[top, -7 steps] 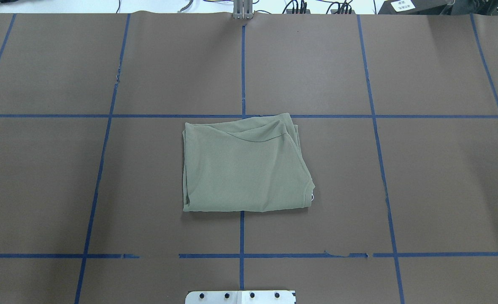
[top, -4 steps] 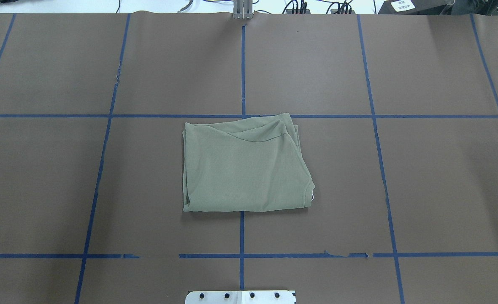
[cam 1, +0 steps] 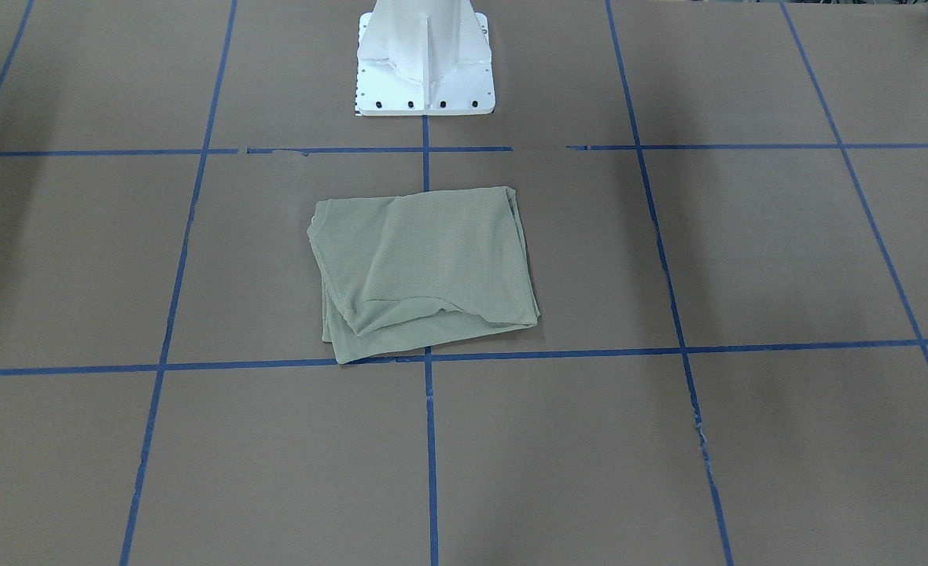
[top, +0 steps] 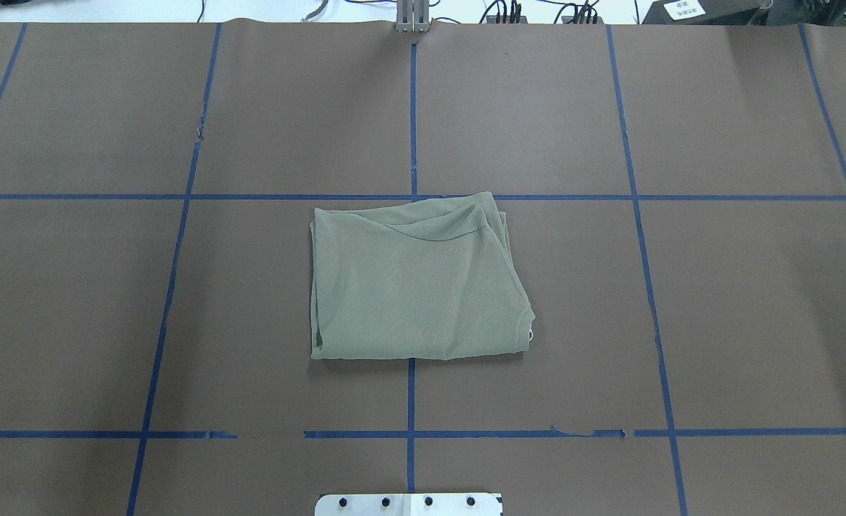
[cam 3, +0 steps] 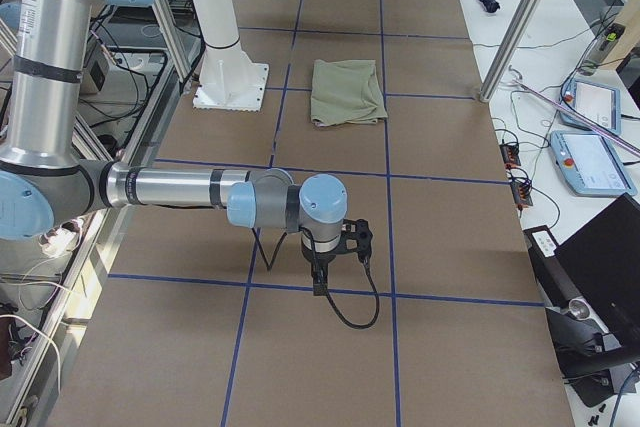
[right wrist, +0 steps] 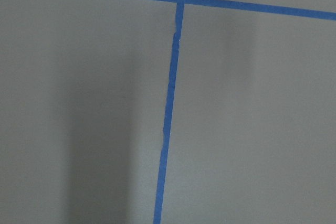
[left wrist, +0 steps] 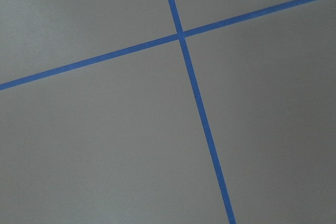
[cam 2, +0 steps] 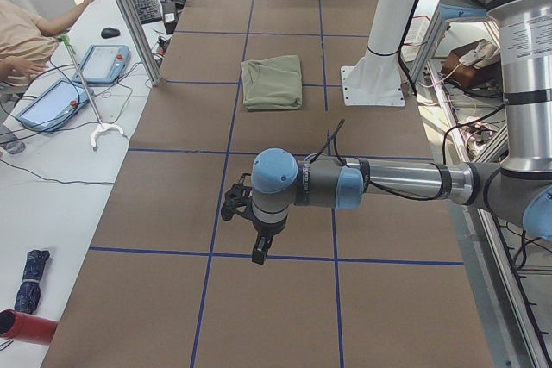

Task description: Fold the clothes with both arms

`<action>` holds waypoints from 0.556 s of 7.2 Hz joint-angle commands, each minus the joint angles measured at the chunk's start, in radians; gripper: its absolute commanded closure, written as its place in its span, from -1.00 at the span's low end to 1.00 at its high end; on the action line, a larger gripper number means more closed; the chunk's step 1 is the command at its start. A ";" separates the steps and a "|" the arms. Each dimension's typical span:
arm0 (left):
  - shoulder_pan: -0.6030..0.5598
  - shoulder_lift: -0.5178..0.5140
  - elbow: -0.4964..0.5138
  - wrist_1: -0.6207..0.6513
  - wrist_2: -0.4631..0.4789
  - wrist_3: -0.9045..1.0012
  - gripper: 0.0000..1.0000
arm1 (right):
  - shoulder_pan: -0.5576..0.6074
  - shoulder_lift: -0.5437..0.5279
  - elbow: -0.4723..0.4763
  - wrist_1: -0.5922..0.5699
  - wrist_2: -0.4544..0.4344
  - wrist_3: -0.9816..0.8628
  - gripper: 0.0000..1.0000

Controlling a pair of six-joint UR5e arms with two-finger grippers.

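front-facing view: one shirt [cam 1: 425, 271] lies folded into a compact block mid-table [cam 1: 747, 251], just before the one white pedestal [cam 1: 425, 71]. neither of my arms shows here, and i judge they are kept out so nothing drags the layers. overhead view: the same single shirt [top: 416, 283], edges roughly square, a white tag peeping at its corner. it looks to me like the folding is done or nearly so. left side view: my left gripper [cam 2: 237, 204] hangs over bare table, well apart from the shirt [cam 2: 272, 82]. whether it is released or clenched i cannot tell. right side view: my right gripper [cam 3: 318, 266] hangs likewise at the other end, far from the shirt [cam 3: 346, 92], its state also unclear. that makes two arms. each wrist view shows only one crossing of blue tape.
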 commanded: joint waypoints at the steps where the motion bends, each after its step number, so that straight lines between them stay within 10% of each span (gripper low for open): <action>1: 0.000 0.000 0.000 -0.001 -0.006 0.000 -1.00 | 0.003 0.001 -0.003 0.001 0.039 0.002 -1.00; 4: 0.000 0.000 0.000 -0.001 -0.006 0.000 -1.00 | 0.005 -0.003 -0.003 0.001 0.041 0.004 -1.00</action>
